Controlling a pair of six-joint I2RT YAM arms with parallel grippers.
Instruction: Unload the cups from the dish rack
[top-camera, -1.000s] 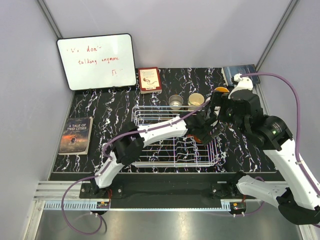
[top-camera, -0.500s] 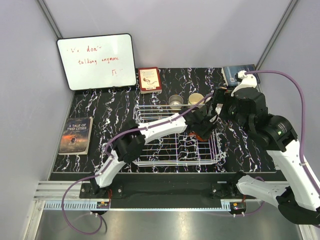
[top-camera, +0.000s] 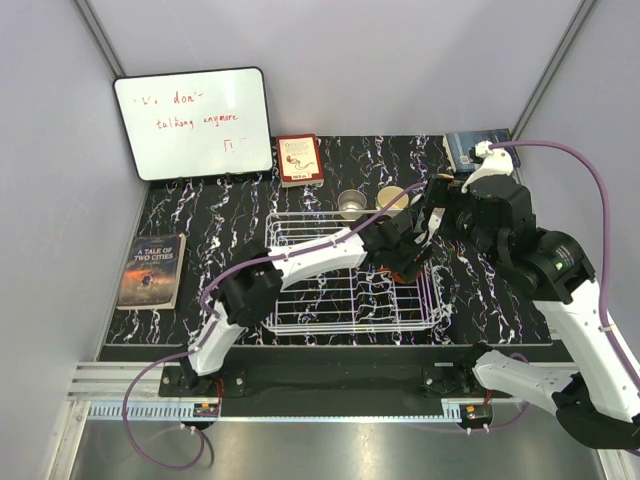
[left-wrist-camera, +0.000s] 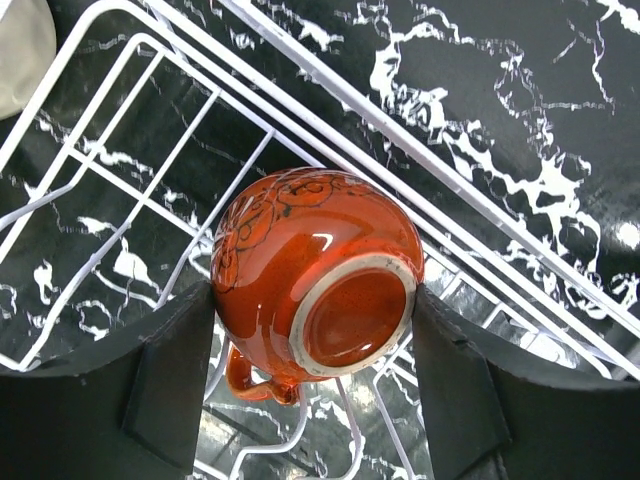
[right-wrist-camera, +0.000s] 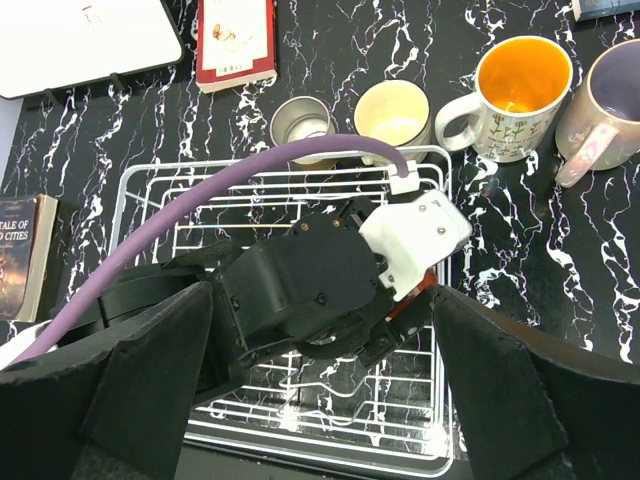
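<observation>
The squat reddish-brown cup (left-wrist-camera: 310, 285) lies upturned, base toward the left wrist camera, handle low, over the white wire dish rack (left-wrist-camera: 330, 75). My left gripper (left-wrist-camera: 312, 295) is shut on it, one finger (left-wrist-camera: 170, 385) on each side, at the rack's right end (top-camera: 398, 262). My right gripper (right-wrist-camera: 320, 400) is open and empty, above the left wrist (top-camera: 440, 215). Behind the rack (top-camera: 320, 215) stand a grey-looking cup (right-wrist-camera: 303, 120), a cream cup (right-wrist-camera: 394, 110), a cream mug with an orange inside (right-wrist-camera: 515, 85) and a pinkish mug (right-wrist-camera: 605, 100).
A whiteboard (top-camera: 193, 122) leans at the back left. A red-brown book (top-camera: 299, 159) stands behind the rack, a blue book (top-camera: 475, 148) at the back right, and a dark paperback (top-camera: 152, 270) lies left of the rack. Grey walls close in both sides.
My left gripper has shifted slightly back and left with the reddish-brown cup in it. My right gripper has stayed about where it was.
</observation>
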